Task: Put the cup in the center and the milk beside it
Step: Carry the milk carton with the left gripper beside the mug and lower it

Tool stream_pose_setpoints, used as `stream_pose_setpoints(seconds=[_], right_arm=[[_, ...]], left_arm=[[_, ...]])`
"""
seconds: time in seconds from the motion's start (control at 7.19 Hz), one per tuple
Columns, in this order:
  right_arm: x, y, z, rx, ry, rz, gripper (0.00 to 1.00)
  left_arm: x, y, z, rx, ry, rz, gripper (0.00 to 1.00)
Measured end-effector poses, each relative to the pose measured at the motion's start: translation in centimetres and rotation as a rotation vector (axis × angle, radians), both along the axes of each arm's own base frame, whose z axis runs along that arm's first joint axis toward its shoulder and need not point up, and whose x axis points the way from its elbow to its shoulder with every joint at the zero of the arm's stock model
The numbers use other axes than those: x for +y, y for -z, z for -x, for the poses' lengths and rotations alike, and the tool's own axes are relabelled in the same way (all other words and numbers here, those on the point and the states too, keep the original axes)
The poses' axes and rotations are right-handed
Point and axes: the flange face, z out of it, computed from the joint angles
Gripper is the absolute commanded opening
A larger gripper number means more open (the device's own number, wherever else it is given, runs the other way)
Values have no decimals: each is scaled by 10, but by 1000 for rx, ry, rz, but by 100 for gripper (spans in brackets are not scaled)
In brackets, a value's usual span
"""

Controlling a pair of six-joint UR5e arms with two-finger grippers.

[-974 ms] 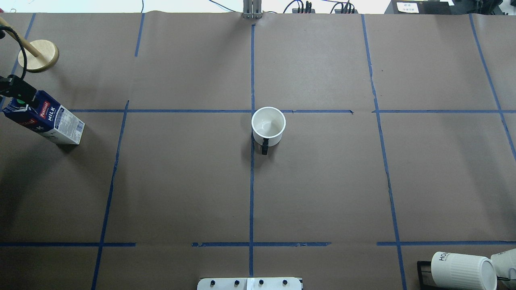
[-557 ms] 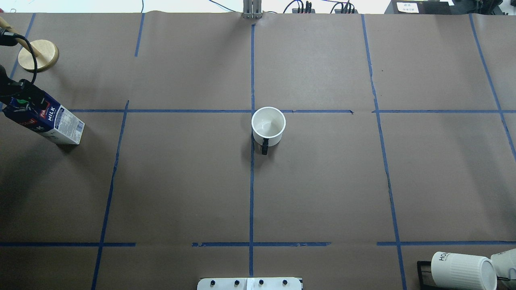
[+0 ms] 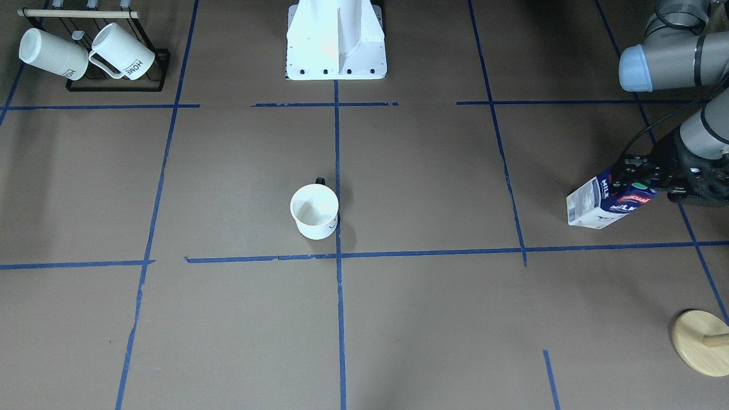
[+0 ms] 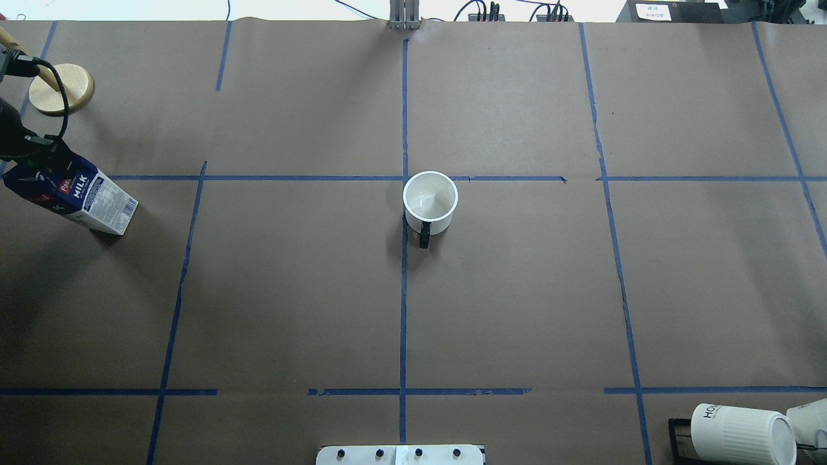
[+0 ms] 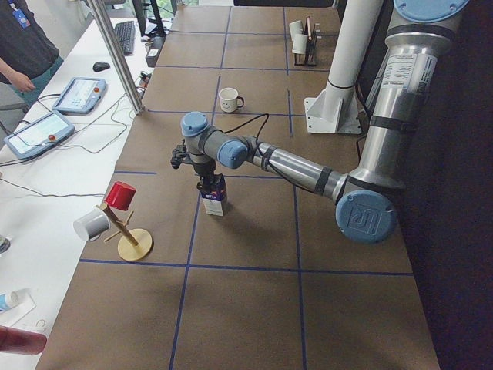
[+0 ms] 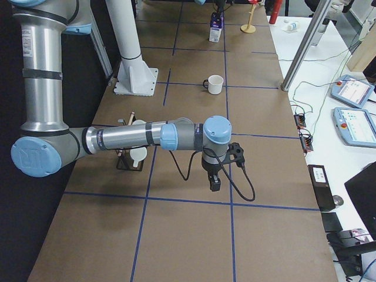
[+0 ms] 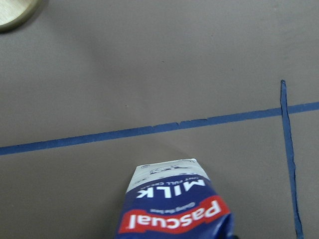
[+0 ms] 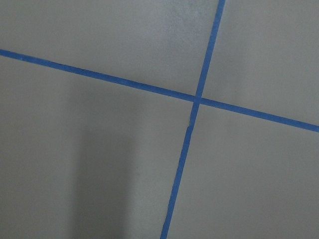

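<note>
Overhead exterior shows one cup [image 4: 430, 197], one milk [image 4: 87, 201], two ribbed mugs [image 4: 743, 434].

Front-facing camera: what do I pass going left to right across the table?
HOME mugs → cup → milk → wooden stand

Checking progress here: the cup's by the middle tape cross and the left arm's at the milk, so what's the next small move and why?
Probably close the left gripper firmly on the top of the milk, ready to lift. The cup already stands beside the center, the milk stands far off, and the gripper sits at its top, grip unclear.
</note>
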Motion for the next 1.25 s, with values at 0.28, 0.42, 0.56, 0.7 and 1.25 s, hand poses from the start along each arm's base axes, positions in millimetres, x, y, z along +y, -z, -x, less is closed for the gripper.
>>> stream_pose_setpoints(seconds=[0.28, 0.42, 0.56, 0.7, 1.25], right_arm=[[0, 0, 0, 0, 0, 2, 100], [0, 0, 0, 0, 0, 2, 100], [0, -1, 0, 0, 0, 2, 100], [1, -1, 0, 0, 0, 3, 100], [3, -3, 0, 0, -1, 8, 100]], left_arm=[[-9, 39, -4, 3, 7, 3, 40], [-15, 76, -7, 0, 18, 20, 41], [-20, 120, -16, 4, 43, 49, 41], [-21, 163, -42, 19, 70, 87, 41], [-4, 325, -253, 8, 158, 191, 41]])
